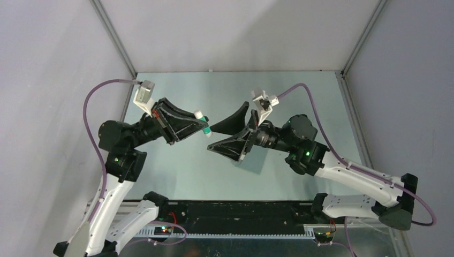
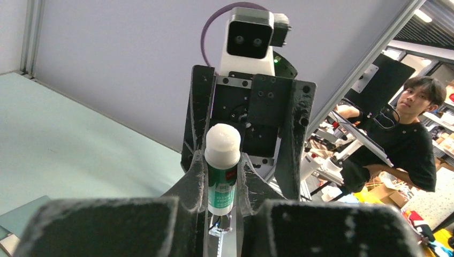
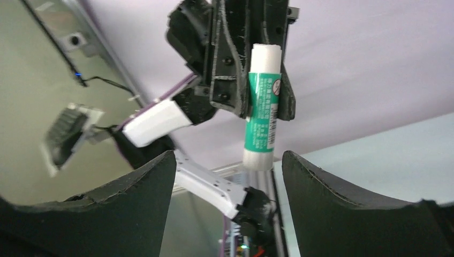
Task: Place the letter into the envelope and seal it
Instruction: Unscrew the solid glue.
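My left gripper (image 2: 222, 167) is shut on a glue stick (image 2: 222, 171) with a green body and white ends, holding it in the air above the table. In the top view the stick (image 1: 200, 115) sits crosswise at the left gripper's (image 1: 205, 126) tips. My right gripper (image 1: 210, 138) faces it, open wide. In the right wrist view the stick's (image 3: 261, 123) white lower end hangs just beyond the open right gripper (image 3: 227, 158), touching neither finger. The letter is most likely the pale cream piece partly in view at the left wrist view's lower left. A flat teal-grey corner (image 2: 16, 217) at the left wrist view's lower left looks like the envelope.
The pale green table (image 1: 176, 176) is walled by grey panels at the back and both sides. Both arms meet above its middle. A black cable tray (image 1: 241, 214) runs along the near edge between the arm bases.
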